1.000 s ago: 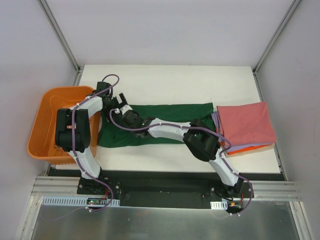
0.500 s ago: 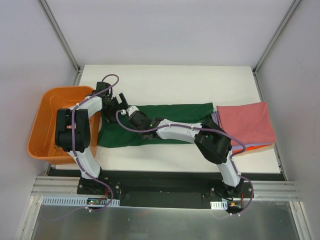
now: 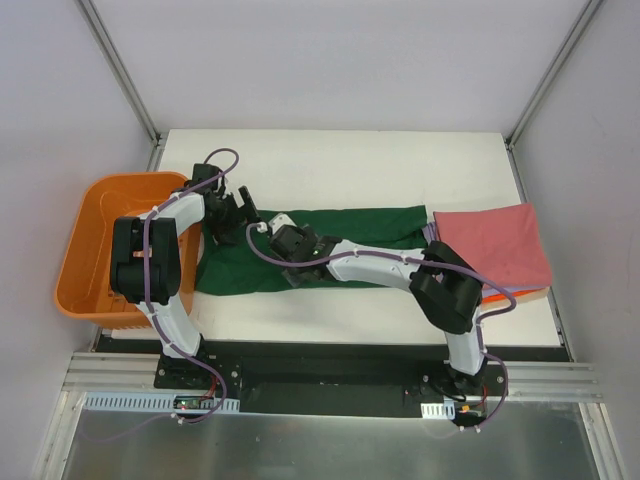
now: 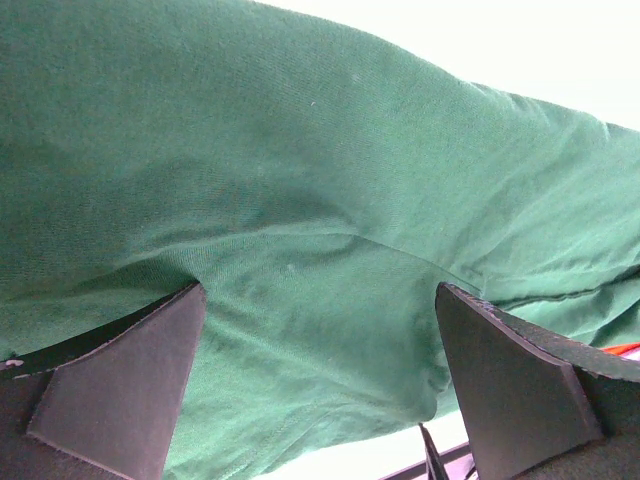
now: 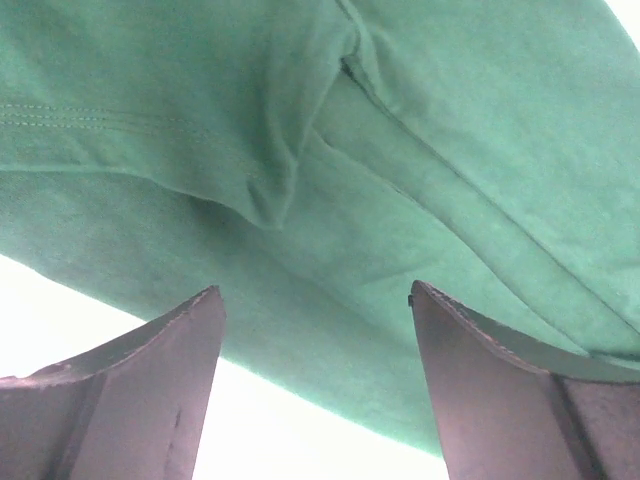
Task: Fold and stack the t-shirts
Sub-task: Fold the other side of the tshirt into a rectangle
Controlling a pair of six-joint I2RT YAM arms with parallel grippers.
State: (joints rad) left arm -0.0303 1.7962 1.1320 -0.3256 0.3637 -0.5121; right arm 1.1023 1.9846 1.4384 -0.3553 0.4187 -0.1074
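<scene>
Green t-shirt [image 3: 370, 222] beneath left claw [image 4: 320, 290], right claw [image 5: 315, 290], both spread

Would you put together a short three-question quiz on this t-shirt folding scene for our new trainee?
1. True or false: the green t-shirt lies on the table between the orange basket and the folded stack.
2. The top shirt of that stack is: A lavender, B pink-red, C green.
3. Fill in: the left arm's fingers and the right arm's fingers stand ___ over the green t-shirt.
Key: 1 true; 2 B; 3 open.
</scene>
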